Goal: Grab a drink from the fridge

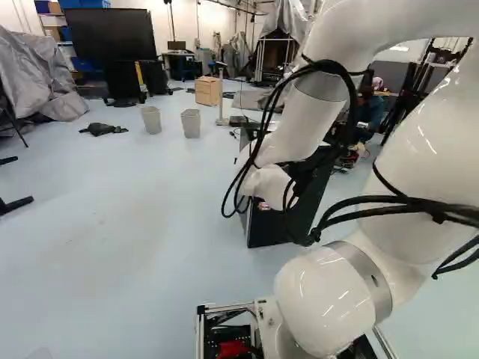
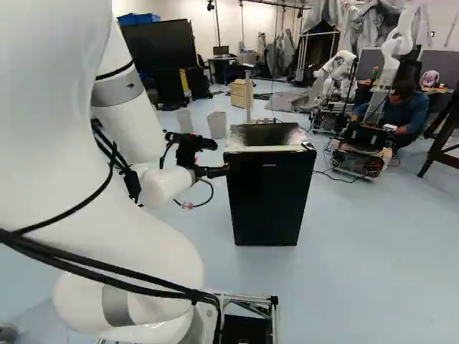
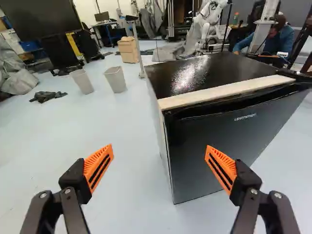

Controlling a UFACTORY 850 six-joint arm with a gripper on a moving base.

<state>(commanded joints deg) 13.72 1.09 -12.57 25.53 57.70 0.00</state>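
Two pale bins (image 1: 191, 124) stand upright and apart on the floor (image 1: 112, 194), with a crumpled dark cloth (image 1: 102, 129) lying near them. Beyond are a wooden cabinet (image 1: 207, 91) with a slim post (image 1: 221, 97) just beside it, and a large black screen (image 1: 108, 36). A small monitor (image 2: 221, 51) sits on a worktop (image 2: 224, 59) farther back. Grey sheeting (image 1: 37, 71) drapes the left edge of the left base view; another robot (image 2: 399, 46) stands at the right of the right base view

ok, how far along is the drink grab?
Done: claw is open near the front corner of the fridge.
In hand: looks like lining up; nothing gripped.
Left: pulling the door, which looks shut, then grabbing a drink. No drink visible yet.
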